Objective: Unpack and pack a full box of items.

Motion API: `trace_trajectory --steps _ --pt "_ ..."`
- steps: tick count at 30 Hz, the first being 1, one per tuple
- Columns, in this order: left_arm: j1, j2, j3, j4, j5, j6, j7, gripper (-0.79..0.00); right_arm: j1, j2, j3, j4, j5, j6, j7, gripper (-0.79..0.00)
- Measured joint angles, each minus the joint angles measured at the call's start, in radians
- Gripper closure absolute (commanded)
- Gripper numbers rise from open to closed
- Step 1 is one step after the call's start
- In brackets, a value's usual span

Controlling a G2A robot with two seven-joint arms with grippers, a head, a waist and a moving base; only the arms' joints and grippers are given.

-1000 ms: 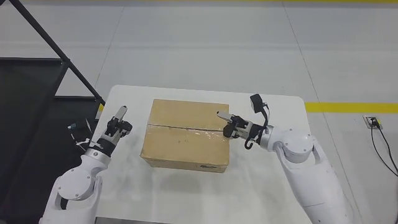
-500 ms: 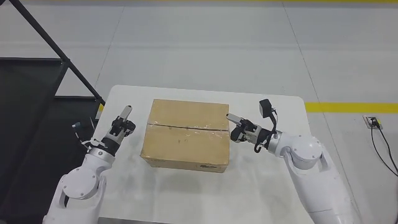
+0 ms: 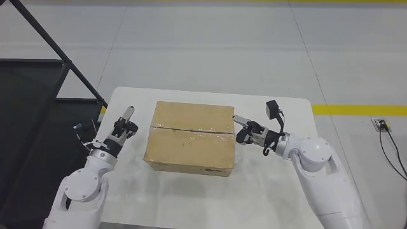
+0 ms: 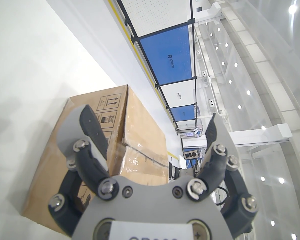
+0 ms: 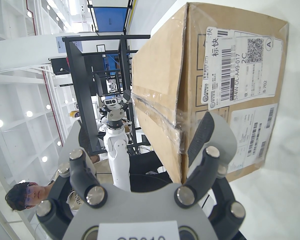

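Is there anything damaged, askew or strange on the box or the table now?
Only this: the clear tape over the top seam of the box is wrinkled at the end near the right hand. The box is shut and sits flat on the table.

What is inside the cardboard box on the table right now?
Nothing inside can be seen: the cardboard box is closed, clear tape over its top seam. The flaps cover any contents.

White arms, grey fingers, blk pads.
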Motion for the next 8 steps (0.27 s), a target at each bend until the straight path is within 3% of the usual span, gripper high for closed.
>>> trace_trajectory --steps 8 --pt "-0.017 0.003 -0.014 0.010 -0.014 0.008 0.019 -0.785 -0.070 0.024 0.123 -0.070 0.036 -0.036 -0.082 -0.785"
